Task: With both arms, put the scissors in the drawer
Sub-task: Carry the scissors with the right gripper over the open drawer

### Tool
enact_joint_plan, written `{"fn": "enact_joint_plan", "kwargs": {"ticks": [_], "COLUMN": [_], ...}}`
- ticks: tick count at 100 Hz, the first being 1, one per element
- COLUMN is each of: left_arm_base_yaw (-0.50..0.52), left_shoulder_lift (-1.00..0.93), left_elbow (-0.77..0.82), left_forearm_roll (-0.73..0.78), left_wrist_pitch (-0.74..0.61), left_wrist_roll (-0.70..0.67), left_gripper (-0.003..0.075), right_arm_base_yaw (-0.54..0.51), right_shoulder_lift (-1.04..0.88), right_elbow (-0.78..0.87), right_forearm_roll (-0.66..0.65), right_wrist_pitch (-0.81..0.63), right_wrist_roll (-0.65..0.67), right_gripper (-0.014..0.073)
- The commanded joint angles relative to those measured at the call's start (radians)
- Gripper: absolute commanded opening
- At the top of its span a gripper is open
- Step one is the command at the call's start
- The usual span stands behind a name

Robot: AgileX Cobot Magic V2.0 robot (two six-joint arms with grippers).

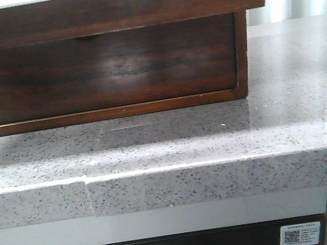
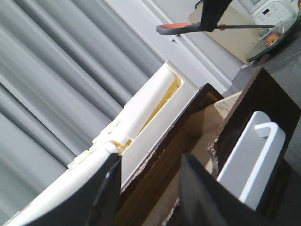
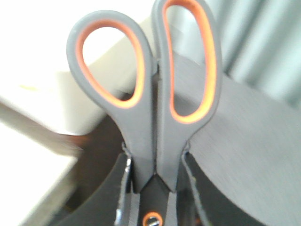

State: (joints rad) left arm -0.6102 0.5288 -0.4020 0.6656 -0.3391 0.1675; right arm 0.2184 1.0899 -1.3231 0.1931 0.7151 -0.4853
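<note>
The scissors [image 3: 155,94], grey handles with orange loop linings, are clamped in my right gripper [image 3: 155,162] just below the loops, with the handles pointing away from the wrist. In the left wrist view the scissors [image 2: 188,27] hang level in the right gripper [image 2: 208,24], high above the box. The drawer [image 1: 109,7] is pulled out toward the front camera, its white lining [image 2: 155,122] showing. My left gripper [image 2: 150,193] is open, its black fingers [image 2: 101,197] on either side of the drawer's wooden edge. Neither gripper shows in the front view.
The wooden box [image 1: 100,70] stands on a grey speckled counter [image 1: 216,145] near its front edge. A white insert [image 2: 254,155] sits in the box. A cutting board [image 2: 230,35], a glass lid [image 2: 275,40] and a white appliance [image 2: 273,9] stand behind. Grey curtain [image 2: 56,70] at the back.
</note>
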Motion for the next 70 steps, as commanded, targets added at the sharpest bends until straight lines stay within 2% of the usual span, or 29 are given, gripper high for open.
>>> {"fn": "enact_joint_plan", "kwargs": {"ticks": [1, 21, 35, 49, 70], "left_arm_base_yaw": [-0.007, -0.007, -0.007, -0.007, -0.007], "left_shoulder_lift": [-0.001, -0.001, -0.001, -0.001, -0.001], "left_elbow": [-0.027, -0.027, -0.027, -0.027, -0.027], "left_forearm_roll": [-0.033, -0.033, -0.033, -0.033, -0.033], "left_wrist_pitch": [-0.056, -0.058, -0.058, -0.058, -0.058], "left_wrist_roll": [-0.014, -0.014, -0.014, -0.014, -0.014], "left_gripper": [0.0275, 0.0275, 0.0275, 0.0275, 0.0275], "right_arm_base_yaw": [0.095, 0.350, 0.450, 0.477, 0.479], "right_shoulder_lift": [-0.015, 0.010, 0.085, 0.179, 0.271], "right_elbow": [-0.057, -0.062, -0.062, -0.062, -0.062], "right_forearm_roll": [0.021, 0.018, 0.012, 0.007, 0.002], "right_wrist_pitch": [-0.067, -0.183, -0.266, -0.311, -0.293], "right_wrist_roll": [-0.093, -0.218, -0.265, -0.286, -0.286], "right_gripper": [-0.0079, -0.0079, -0.0079, -0.0079, -0.0079]}}
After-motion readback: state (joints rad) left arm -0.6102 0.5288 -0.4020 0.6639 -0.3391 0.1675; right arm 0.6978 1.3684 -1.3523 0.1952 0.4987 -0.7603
